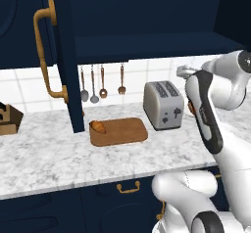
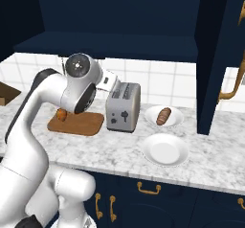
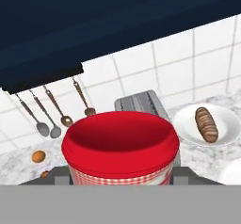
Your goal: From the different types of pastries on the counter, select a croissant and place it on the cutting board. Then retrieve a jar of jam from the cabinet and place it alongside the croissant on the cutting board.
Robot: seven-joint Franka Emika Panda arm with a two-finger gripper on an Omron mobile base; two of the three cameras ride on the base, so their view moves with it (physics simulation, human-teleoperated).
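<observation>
A: What is seen nearest the hand?

B: A squat red jar of jam with a red-and-white checked band is seen pressed up against the hand camera, with the gripper clamped on its sides; the dark fingertips are seen just beside its lower edge. Being held this way, it is presumably being carried from the cupboard to the board.

A: And what is found behind it?

B: A silver two-slot toaster is seen just behind the jar, on the white-and-grey marbled counter. The jar is therefore judged to be up in the air in front of the toaster, not yet down on anything.

A: Where is the goal?

B: The flat brown wooden cutting board is laid just beside the toaster, on its side towards the open navy cabinet door with the curved brass handle. The small golden-orange croissant is already placed at the board's corner nearest that door, so most of the board is left bare for the jar.

A: And farther off?

B: On the toaster's other side, a darker brown oval pastry is left on a white plate, with a white bowl nearer the counter edge. Metal utensils are hung on the tiled wall behind.
</observation>
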